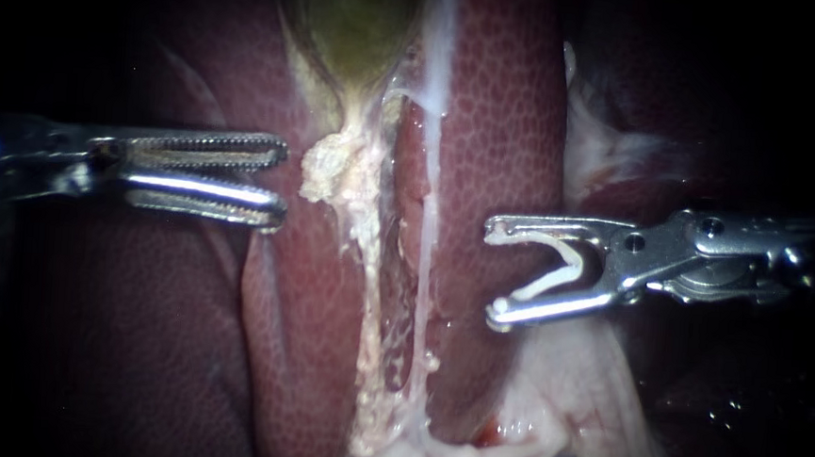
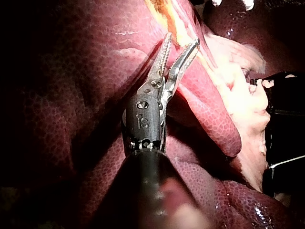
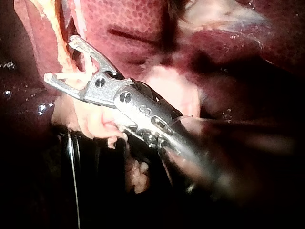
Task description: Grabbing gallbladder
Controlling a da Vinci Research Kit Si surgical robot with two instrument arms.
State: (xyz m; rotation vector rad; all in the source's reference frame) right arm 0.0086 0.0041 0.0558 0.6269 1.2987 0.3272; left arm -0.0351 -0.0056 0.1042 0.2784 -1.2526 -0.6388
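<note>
The greenish gallbladder (image 1: 358,27) lies at the top middle of the endoscope view and narrows downward into a pale, ragged strip of tissue (image 1: 358,188). My left instrument (image 1: 281,183) has toothed jaws that stand open with a gap and hold nothing; the tips are just left of that strip and below the gallbladder. The left wrist view shows these jaws (image 2: 180,45) over the liver, pointing at yellowish tissue. My right instrument (image 1: 493,270) carries a white clip (image 1: 556,271) between its spread jaws, right of the strip. The same instrument (image 3: 61,58) and clip (image 3: 76,74) appear in the right wrist view.
Dark red liver (image 1: 508,121) lies on both sides of the strip. A thin white tube (image 1: 430,164) runs down beside the strip. Pale loose tissue (image 1: 586,400) spreads under the right instrument at the lower right.
</note>
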